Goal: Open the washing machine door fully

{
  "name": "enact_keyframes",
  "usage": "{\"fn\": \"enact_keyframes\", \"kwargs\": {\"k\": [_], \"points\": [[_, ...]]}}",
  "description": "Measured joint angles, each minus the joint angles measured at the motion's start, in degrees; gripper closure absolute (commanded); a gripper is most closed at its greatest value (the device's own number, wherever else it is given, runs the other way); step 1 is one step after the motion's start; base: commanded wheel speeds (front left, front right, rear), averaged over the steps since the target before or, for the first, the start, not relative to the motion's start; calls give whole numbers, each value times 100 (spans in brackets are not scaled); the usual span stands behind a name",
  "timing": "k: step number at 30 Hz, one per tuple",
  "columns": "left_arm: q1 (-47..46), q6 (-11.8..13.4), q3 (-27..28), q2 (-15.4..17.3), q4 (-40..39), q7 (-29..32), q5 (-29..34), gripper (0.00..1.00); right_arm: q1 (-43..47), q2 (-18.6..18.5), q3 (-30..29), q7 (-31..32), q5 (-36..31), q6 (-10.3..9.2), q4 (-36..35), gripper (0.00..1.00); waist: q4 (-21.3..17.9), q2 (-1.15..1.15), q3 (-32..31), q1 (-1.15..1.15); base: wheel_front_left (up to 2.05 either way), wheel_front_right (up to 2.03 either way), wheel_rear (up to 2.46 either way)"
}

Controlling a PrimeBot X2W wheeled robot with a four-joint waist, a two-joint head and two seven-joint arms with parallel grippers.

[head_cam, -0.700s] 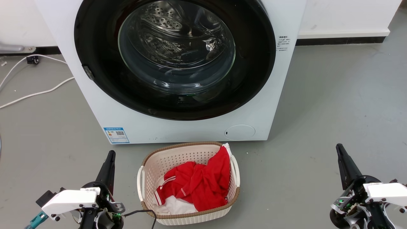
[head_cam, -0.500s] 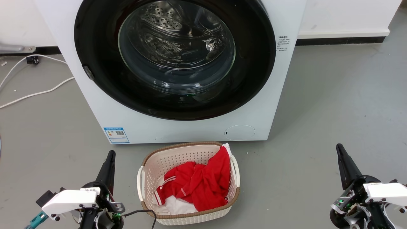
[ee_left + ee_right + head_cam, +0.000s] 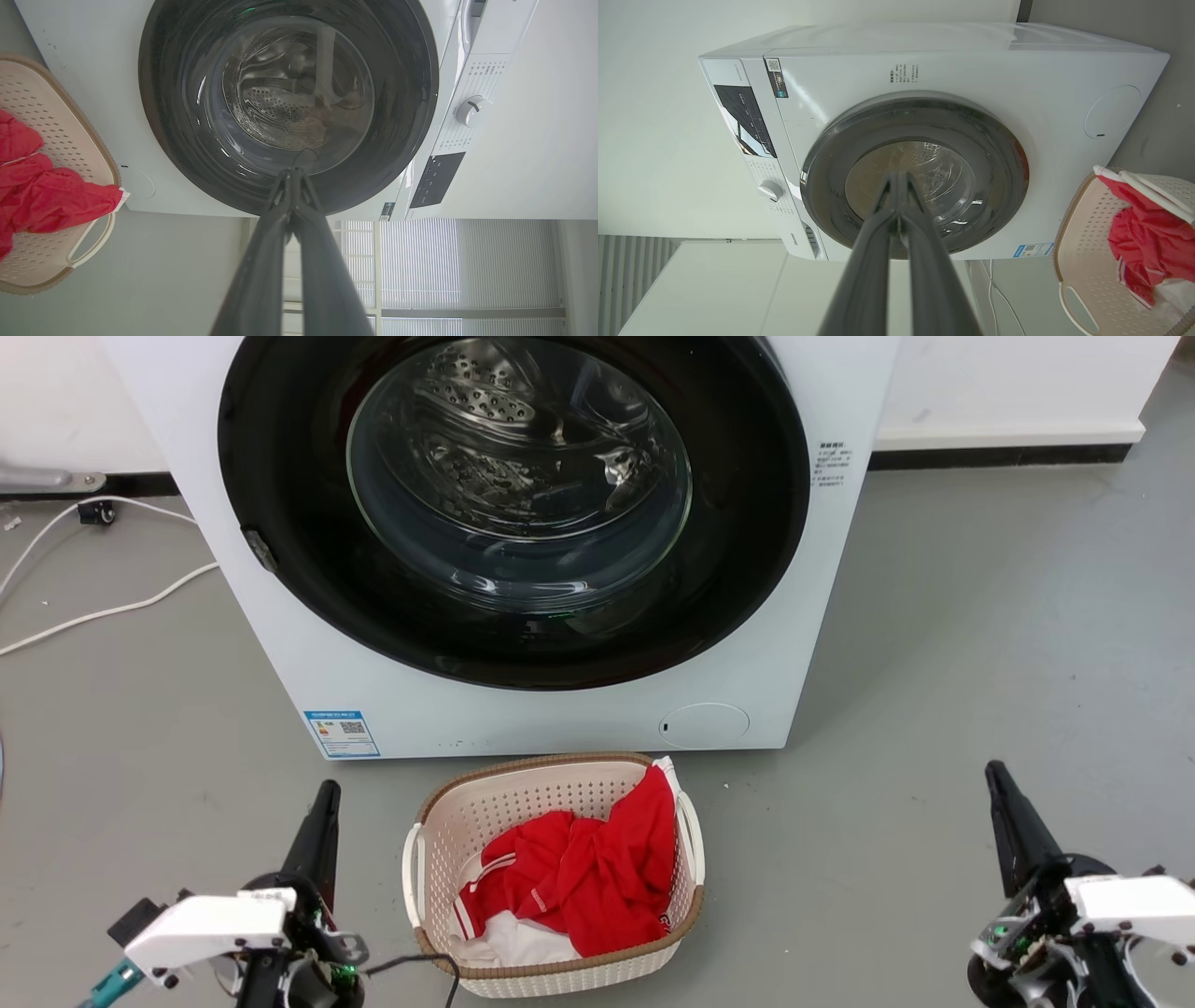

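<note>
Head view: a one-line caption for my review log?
Washing machine door closed; laundry basket of red clothes before it, flanked by left gripper and right gripper, neither touching the door.

The laundry basket (image 3: 485, 803), heaped with red cloth (image 3: 579, 877), sits low in the middle of the frame just in front of the washing machine (image 3: 523, 723) and blocks the straight central path. My left pincer (image 3: 327, 791) at lower left has bare grey floor (image 3: 934, 644) ahead of it, right up to the machine's white front. Further left, white cables (image 3: 103, 611) trail across the floor near the frame's edge. My right pincer (image 3: 995, 773) at lower right faces wide open floor running past the machine's right side. The washing machine door (image 3: 513, 504) lies flat against the front, and the air before it is open above the basket.
</note>
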Motion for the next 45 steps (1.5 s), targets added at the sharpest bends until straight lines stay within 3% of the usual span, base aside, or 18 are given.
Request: {"fn": "enact_keyframes", "kwargs": {"k": [13, 45], "points": [[118, 9, -250, -20, 86, -282, 304, 0, 208, 8, 81, -282, -370, -1, -41, 0, 5, 0, 7, 0, 0, 0, 0], [37, 8, -599, -19, -346, -1027, 3632, 0, 387, 14, 245, -1020, -4634, 0, -719, 0, 56, 0, 31, 0, 0, 0, 0]]}}
